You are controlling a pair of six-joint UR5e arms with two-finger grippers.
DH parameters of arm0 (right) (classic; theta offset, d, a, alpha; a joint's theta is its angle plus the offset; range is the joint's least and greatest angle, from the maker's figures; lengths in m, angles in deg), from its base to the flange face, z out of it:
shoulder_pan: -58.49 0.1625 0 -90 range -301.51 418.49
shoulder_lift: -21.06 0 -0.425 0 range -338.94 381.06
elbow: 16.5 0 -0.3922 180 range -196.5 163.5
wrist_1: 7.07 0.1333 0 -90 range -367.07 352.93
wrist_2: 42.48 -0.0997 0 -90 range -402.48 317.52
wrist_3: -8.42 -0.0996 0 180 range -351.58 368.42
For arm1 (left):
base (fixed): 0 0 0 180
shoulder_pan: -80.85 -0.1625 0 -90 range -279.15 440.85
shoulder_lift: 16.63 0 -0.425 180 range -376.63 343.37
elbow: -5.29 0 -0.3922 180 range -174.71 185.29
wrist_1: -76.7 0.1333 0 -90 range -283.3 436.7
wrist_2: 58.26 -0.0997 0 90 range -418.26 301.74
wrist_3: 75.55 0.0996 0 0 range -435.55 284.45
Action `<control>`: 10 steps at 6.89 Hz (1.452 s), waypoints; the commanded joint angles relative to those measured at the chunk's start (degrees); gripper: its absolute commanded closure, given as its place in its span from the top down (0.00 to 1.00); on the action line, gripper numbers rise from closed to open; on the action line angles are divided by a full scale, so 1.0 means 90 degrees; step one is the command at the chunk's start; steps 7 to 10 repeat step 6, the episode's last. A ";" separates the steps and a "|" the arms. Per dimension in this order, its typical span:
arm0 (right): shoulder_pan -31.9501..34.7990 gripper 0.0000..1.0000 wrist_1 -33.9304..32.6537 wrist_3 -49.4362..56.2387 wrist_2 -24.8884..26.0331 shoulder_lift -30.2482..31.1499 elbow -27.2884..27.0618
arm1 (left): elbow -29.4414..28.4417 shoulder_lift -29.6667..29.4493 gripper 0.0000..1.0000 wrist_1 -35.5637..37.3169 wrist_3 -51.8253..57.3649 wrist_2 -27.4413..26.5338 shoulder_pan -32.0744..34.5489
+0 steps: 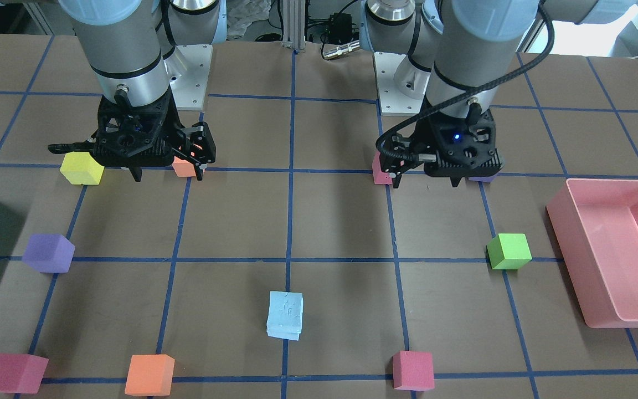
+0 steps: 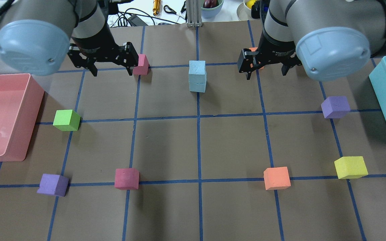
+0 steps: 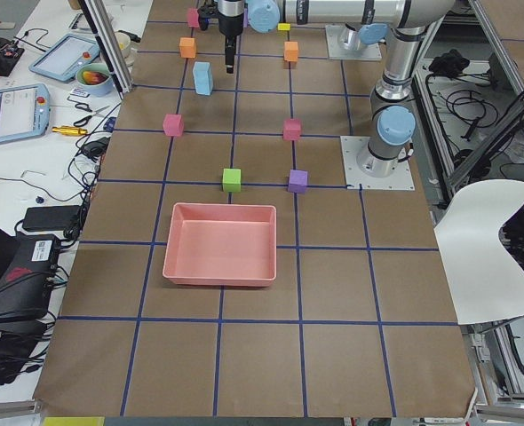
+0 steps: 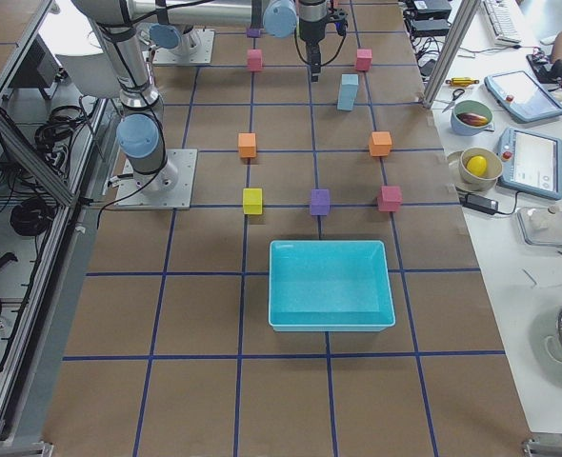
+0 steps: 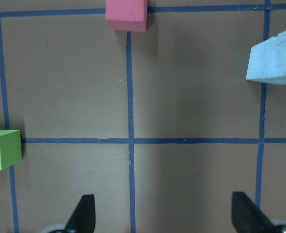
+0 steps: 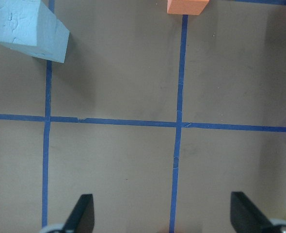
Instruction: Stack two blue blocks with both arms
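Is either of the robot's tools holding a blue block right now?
No: the left tool and right tool both hang open and empty, while the blue blocks stand stacked on the table between them.

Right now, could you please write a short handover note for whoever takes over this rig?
Left gripper: open, empty, hanging over the table to one side of the stack.
Right gripper: open, empty, hanging on the other side.
Two blue blocks: one on top of the other on the centre line, touched by neither gripper.
Done: the stack looks built and stands upright.
Left: apparently nothing but pulling the arms back.
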 commanded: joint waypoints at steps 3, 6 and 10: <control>0.0007 1.00 0.0002 -0.0015 -0.0008 0.0000 0.0000 | -0.0045 0.0385 1.00 -0.0306 0.0171 0.0575 -0.0650; 0.0017 1.00 -0.0007 -0.0015 -0.0008 0.0000 0.0000 | -0.0007 0.0376 1.00 -0.0297 0.0171 0.0552 -0.0699; 0.0017 1.00 -0.0007 -0.0015 -0.0008 0.0000 0.0000 | -0.0007 0.0376 1.00 -0.0297 0.0171 0.0552 -0.0699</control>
